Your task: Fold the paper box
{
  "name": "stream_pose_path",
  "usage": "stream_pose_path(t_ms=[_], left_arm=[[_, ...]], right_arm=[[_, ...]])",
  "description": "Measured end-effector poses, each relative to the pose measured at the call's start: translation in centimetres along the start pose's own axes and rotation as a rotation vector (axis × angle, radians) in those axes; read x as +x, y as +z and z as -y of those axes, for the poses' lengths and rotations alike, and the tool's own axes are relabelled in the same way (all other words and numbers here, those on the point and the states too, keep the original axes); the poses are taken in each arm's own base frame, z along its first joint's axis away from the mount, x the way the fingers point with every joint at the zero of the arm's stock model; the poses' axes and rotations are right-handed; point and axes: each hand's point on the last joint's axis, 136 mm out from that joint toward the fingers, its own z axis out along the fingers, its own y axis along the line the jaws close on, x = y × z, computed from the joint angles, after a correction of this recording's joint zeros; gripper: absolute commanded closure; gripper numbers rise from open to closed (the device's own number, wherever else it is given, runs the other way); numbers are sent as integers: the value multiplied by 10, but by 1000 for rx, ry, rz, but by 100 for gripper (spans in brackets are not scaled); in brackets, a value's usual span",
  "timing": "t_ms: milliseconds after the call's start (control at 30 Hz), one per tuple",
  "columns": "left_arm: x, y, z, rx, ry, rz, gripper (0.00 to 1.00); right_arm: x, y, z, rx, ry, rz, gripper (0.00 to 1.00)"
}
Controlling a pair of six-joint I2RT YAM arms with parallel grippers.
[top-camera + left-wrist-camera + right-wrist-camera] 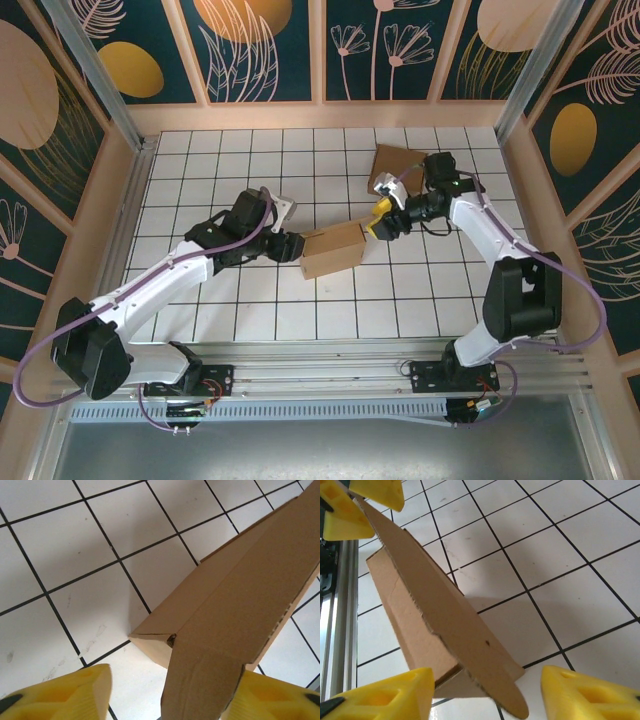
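Box [333,250] sits mid-table [250,300]. Left gripper [291,247] is at its 9 o'clock end, jaws apart astride an end flap [200,685], with a gap on one side, so no clamp. Right gripper [379,226] is at the 2 o'clock end, jaws also apart around a raised flap [470,645]. Likely each straddles a flap to steer it shut while the other braces. Spare cardboard [397,163] lies at the box's 1 o'clock.

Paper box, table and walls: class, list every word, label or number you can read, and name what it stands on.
None can be read. The paper box is plain brown card, the table bears only black grid lines, and the walls carry only leaf, flower and disc patterns.
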Motion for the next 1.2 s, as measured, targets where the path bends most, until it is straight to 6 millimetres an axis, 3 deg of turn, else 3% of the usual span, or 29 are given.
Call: stream_pose_path(t_ms=[200,367,467,667,833,1000,1200], left_arm=[[2,2,-1,-1,-15,-6,73],[1,2,-1,-6,-19,-3,81],[-3,1,-5,-30,-18,8,82],[-25,-2,-19,-138,-12,67,82],[-43,-4,-27,-197,-9,113,79],[-44,-1,-28,-201,-24,114,76],[-40,-2,-25,-178,-40,110,75]], right_arm=[[-6,4,5,-8,-20,10,66],[-7,4,4,-14,-22,16,80],[-10,9,0,-14,-42,20,81],[-10,26,-33,25,-112,32,85],[-21,24,-45,150,-143,112,87],[-31,17,-38,246,-121,173,76],[-26,16,-29,293,-82,167,80]])
